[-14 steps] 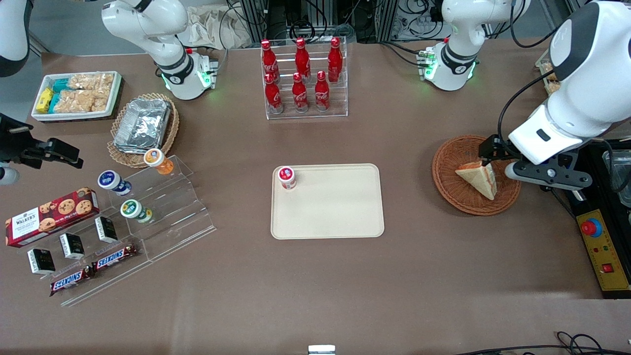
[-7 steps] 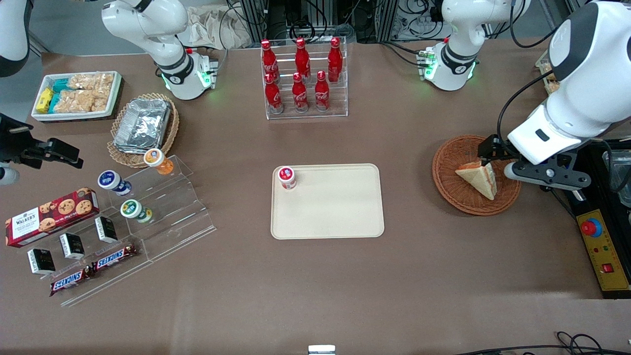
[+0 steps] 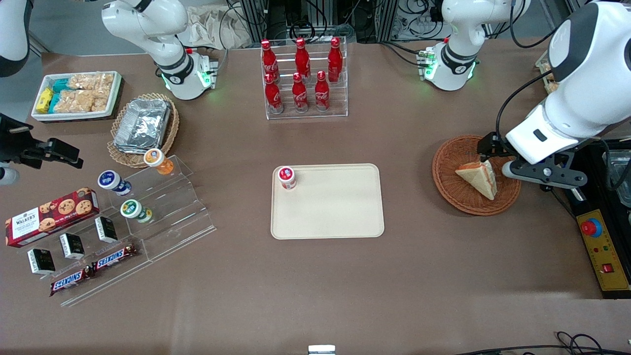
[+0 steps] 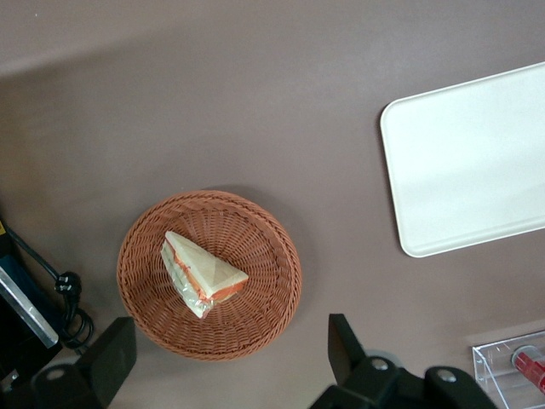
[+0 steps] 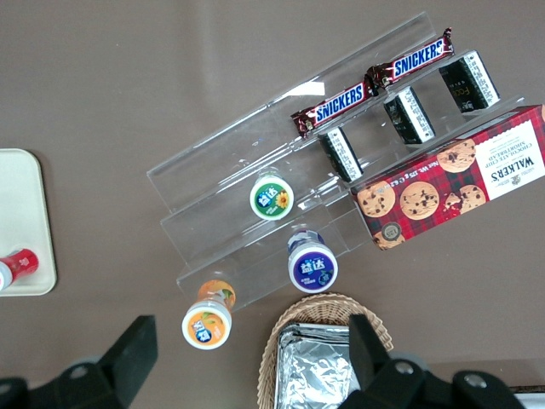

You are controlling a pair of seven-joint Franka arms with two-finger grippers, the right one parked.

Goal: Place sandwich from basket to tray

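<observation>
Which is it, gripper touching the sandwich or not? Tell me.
Apart. In the left wrist view the open gripper hangs above the basket, its fingertips by the rim, with bare wicker between them and the sandwich.

Matte brown flat surface (image 3: 424,276) fills the scene under even overhead light. Dark metal equipment racks with tangled black cables (image 3: 374,19) line its edge farthest from the front camera.
</observation>
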